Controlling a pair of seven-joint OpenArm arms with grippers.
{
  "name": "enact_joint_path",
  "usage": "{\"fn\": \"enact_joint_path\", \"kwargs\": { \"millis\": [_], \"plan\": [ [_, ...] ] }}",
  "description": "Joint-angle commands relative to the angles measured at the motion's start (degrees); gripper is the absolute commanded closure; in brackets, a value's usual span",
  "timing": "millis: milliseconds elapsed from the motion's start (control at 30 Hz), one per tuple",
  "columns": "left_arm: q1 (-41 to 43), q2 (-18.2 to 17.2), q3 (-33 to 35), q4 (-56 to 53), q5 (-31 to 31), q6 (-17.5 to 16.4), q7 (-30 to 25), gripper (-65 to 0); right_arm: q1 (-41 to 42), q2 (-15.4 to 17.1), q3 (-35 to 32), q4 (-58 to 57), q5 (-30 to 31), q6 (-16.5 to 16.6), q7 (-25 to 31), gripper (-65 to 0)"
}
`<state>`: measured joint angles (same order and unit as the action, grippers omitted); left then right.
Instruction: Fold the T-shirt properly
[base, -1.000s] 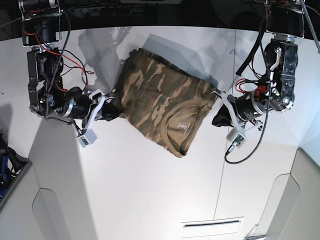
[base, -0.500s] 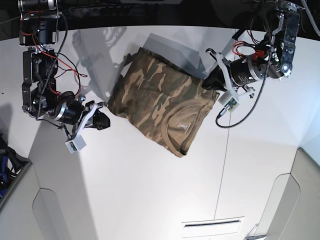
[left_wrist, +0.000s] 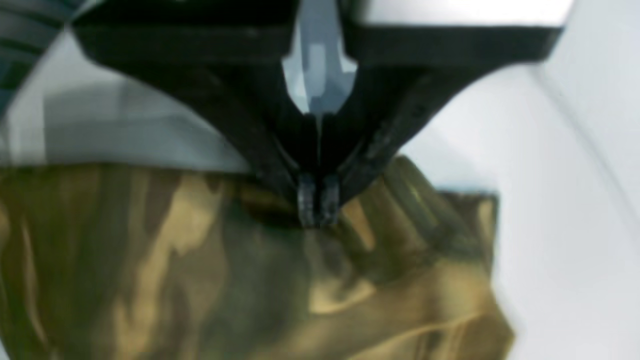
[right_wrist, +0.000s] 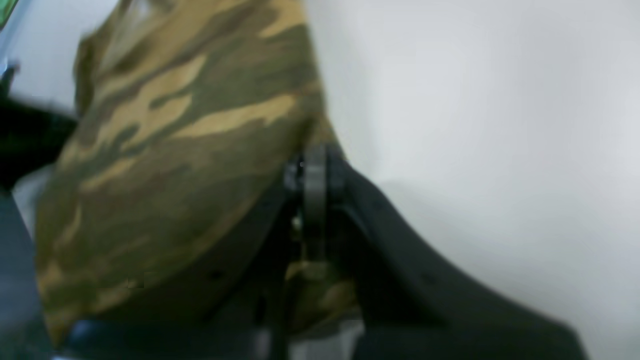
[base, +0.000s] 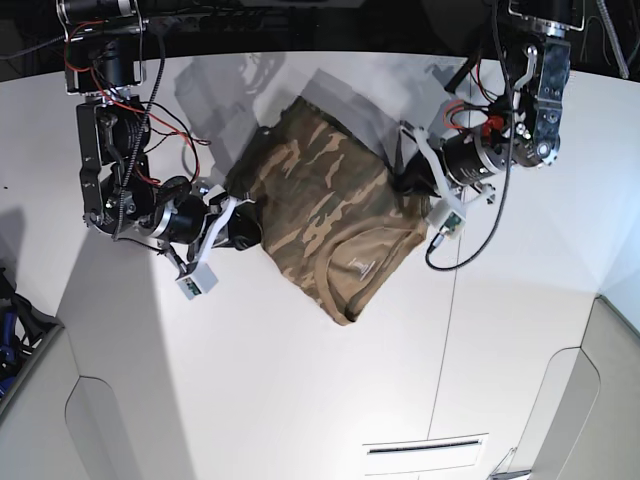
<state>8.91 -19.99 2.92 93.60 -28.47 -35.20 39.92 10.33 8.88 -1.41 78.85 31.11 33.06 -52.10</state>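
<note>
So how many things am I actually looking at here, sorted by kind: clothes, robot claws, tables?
Clothes: 1, the camouflage T-shirt
Robot claws: 2, the left gripper and the right gripper, each pinched shut on an edge of the shirt
Tables: 1, the white table
Total: 4

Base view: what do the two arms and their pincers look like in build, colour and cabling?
Both arms are black metal links. The right arm trails loose red and black wires; the left arm has red fittings and a looping black cable. The right pincer and left pincer have black fingers on white mounts carrying small camera boxes.
</note>
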Motion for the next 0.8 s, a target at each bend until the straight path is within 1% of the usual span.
{"fn": "enact_joint_path", "kwargs": {
  "millis": [0, 133, 300, 433, 533, 633, 767],
  "plan": [
    [-2.3, -0.5, -0.4, -0.4, -0.4, -0.1, -1.2, -0.6, 1.2, 0.3, -0.1, 0.7, 1.0, 0.3, 1.0, 0.0],
    [-9.1, -0.5, -0.4, -7.6, 0.2, 0.1, -2.3, -0.6, 0.7, 0.3, -0.1, 0.7, 1.3, 0.2, -0.2, 0.0],
    [-17.6, 1.0, -0.2, -18.6, 0.2, 0.0, -2.8, -0.6, -0.9, 0.2, -0.1, 0.8, 6.7, 0.2, -2.2, 0.0],
    [-22.3, 2.4, -0.2, -24.3, 0.3, 0.0, -2.8, -0.6, -3.4, -1.7, -0.1, 0.8, 7.3, 0.4, -2.5, 0.0],
    [-23.5, 2.4, -0.3, -25.0, 0.2, 0.0, -2.1, -0.6, -5.4, -4.3, -0.1, 0.8, 7.3, 0.4, -2.8, 0.0],
    [-23.7, 1.9, -0.3, -24.5, -0.1, 0.0, -0.5, -0.6, -6.1, -5.9, -0.1, 0.8, 6.8, 0.4, -3.2, 0.0],
    [-23.6, -0.1, -0.3, -22.5, -2.6, 0.1, 0.4, 0.0, -5.9, -5.7, 0.2, 0.9, 5.4, 0.4, -3.2, 0.0]
  ]
}}
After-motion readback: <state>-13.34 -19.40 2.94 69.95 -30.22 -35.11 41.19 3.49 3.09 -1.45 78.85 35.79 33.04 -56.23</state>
